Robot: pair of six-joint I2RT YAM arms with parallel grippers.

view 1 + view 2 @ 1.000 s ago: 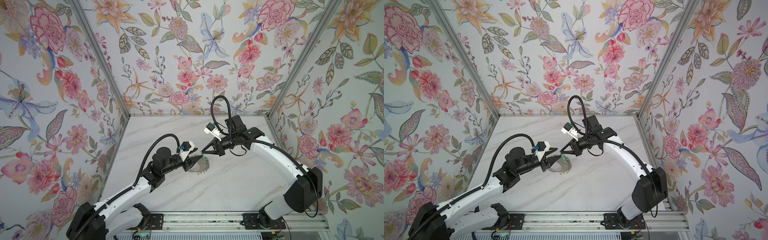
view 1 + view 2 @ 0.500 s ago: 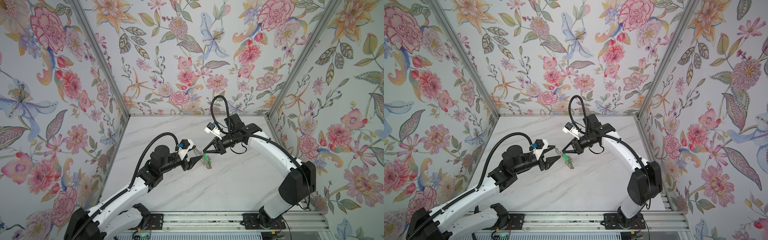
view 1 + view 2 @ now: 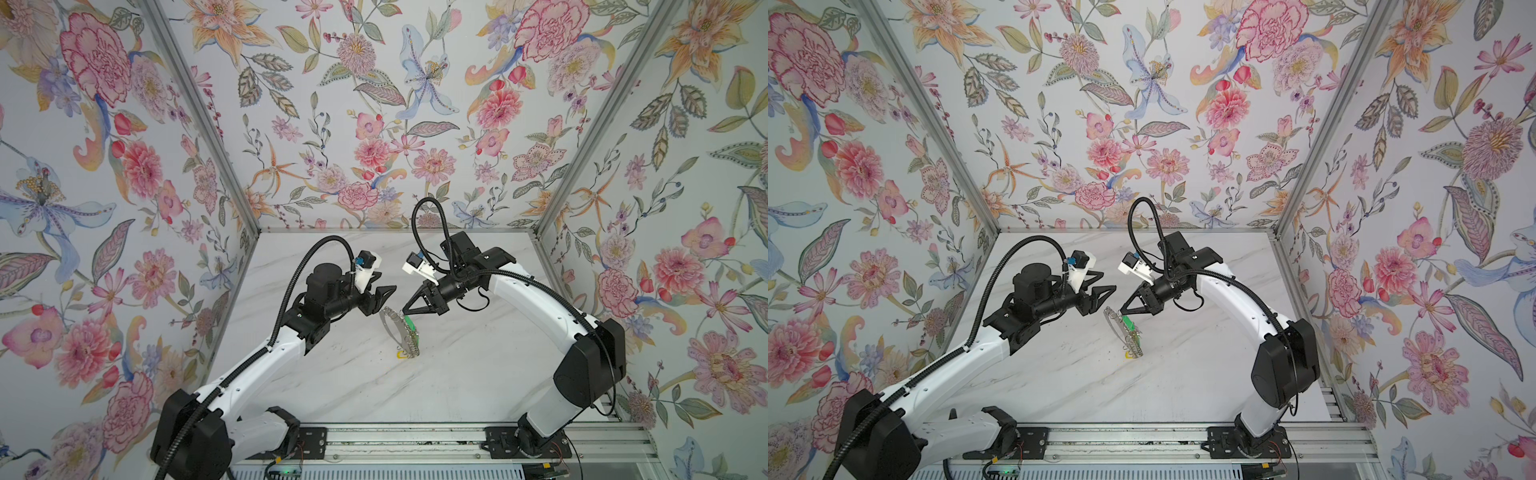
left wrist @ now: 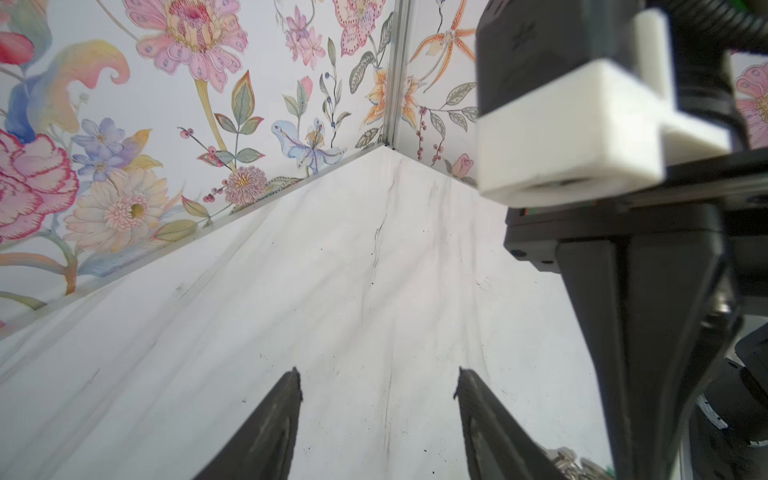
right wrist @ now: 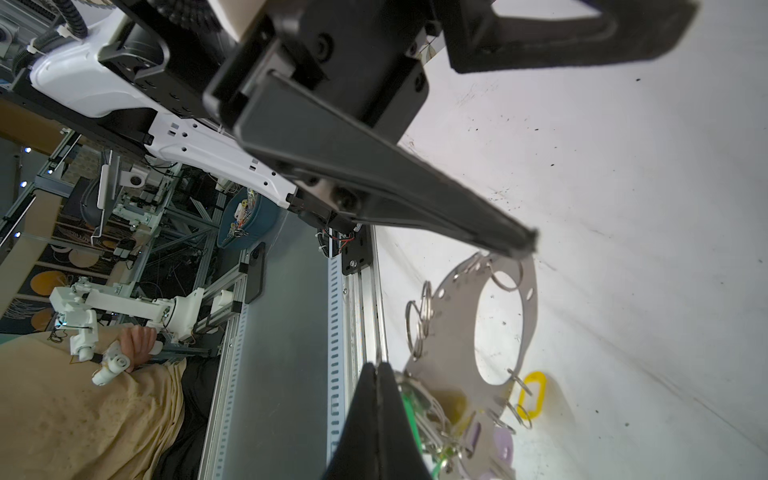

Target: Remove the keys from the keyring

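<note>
1. The table (image 3: 365, 395) is closed in by flowered walls (image 3: 374, 124) at the back and on both sides. A metal rail (image 3: 415, 434) runs along the front edge, where both arms are bolted.
2. The keyring (image 3: 398, 332) (image 3: 1119, 332) hangs in the air over the middle of the table, well apart from every wall and from the rail. Bare marble lies all round it.
3. It hangs tilted from the right gripper. Its lower end hangs clear of the table by the yellow tag (image 3: 401, 354), and its upper rim meets the tips of the right gripper (image 3: 402, 311) (image 3: 1121, 311). The green tag (image 3: 409, 322) is just beside those tips.
4. The right gripper is clenched tight on the keyring's rim among the wire rings (whether it pinches a ring, the plate or the green tag, the wrist view does not settle).
5. The left gripper (image 3: 387, 281) (image 3: 1108, 280) is released, jaws wide with nothing between them, above the keyring's upper end. In the right wrist view one of its fingers (image 5: 478, 220) ends over the plate's far edge; contact cannot be told.
6. A second ago the left gripper was at the keyring, which was held flatter in the air. It has since moved clear toward the back and the plate has tipped up, while the right gripper has stayed shut in much the same spot.
</note>
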